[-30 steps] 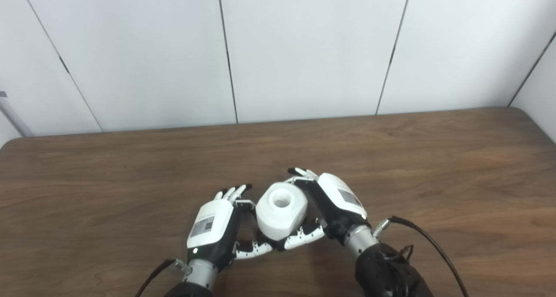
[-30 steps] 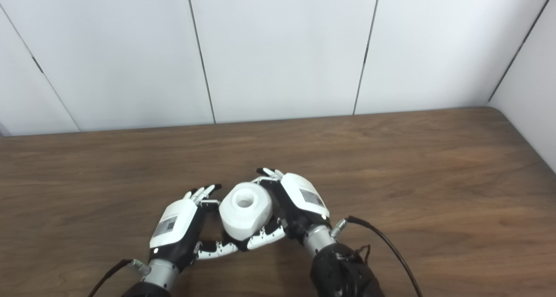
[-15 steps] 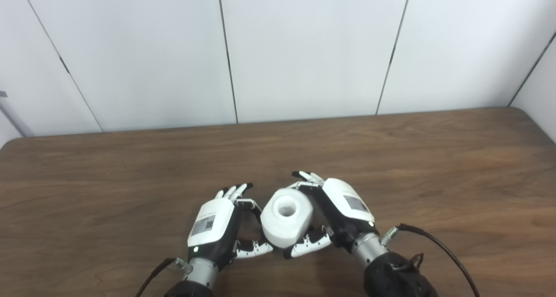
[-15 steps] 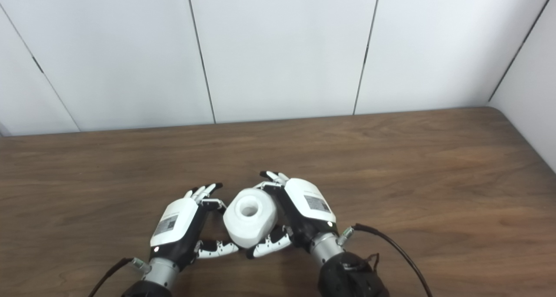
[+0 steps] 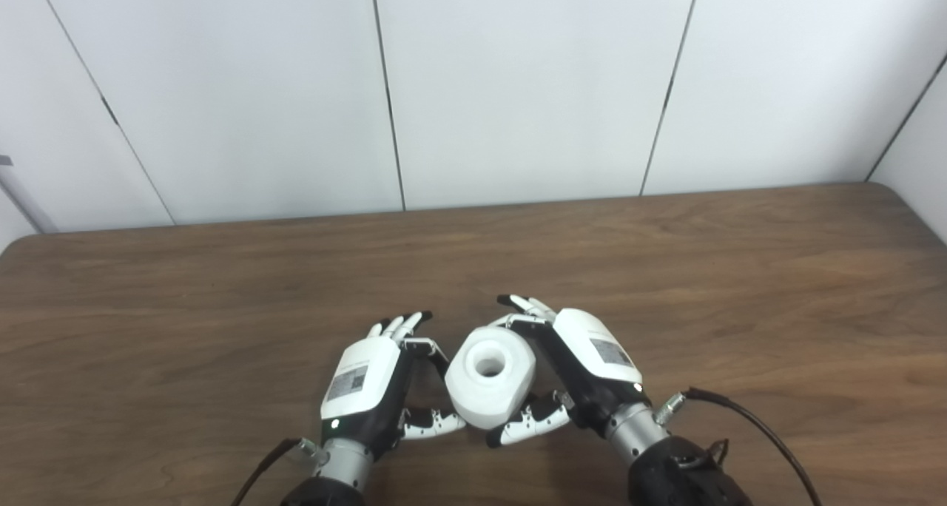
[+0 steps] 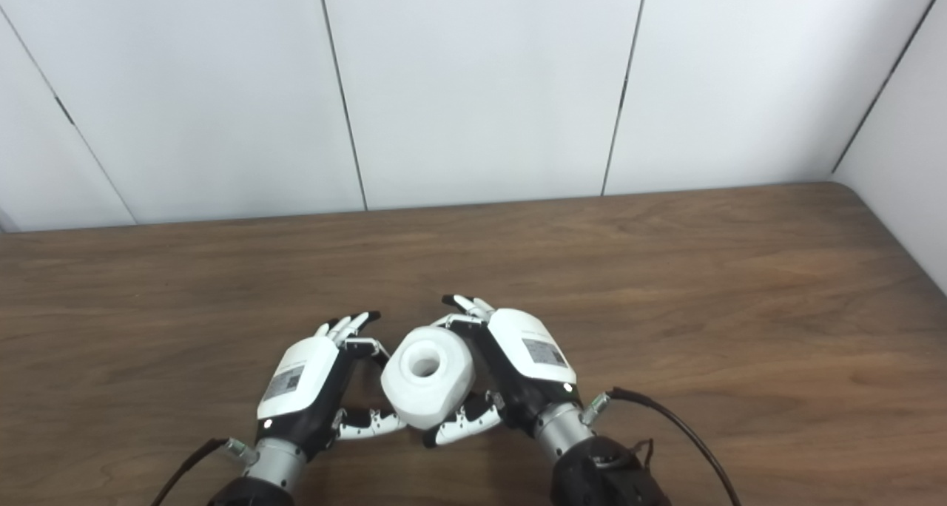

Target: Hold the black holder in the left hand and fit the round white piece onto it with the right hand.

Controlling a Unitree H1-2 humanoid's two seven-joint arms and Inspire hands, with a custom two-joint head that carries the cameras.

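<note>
The round white piece (image 5: pixel 490 376), a thick drum with a round hole in its top, sits in my right hand (image 5: pixel 584 362). The right fingers curl behind it and the thumb (image 5: pixel 527 428) lies under its near side. My left hand (image 5: pixel 368 388) rests just to its left with the palm turned toward it, fingers (image 5: pixel 400 326) stretched and apart, thumb (image 5: pixel 433 422) pointing at the piece's lower edge. I see no black holder apart from the hands; the left palm side is hidden. The piece also shows in the right eye view (image 6: pixel 427 384).
The brown wooden table (image 5: pixel 740 284) runs wide to both sides and back to a white panelled wall (image 5: pixel 518 84). A black cable (image 5: pixel 755 424) trails from my right wrist toward the near right edge.
My right hand has moved a little to the right and nearer with the white piece, drawing it off the left thumb. The left hand has stayed in place.
</note>
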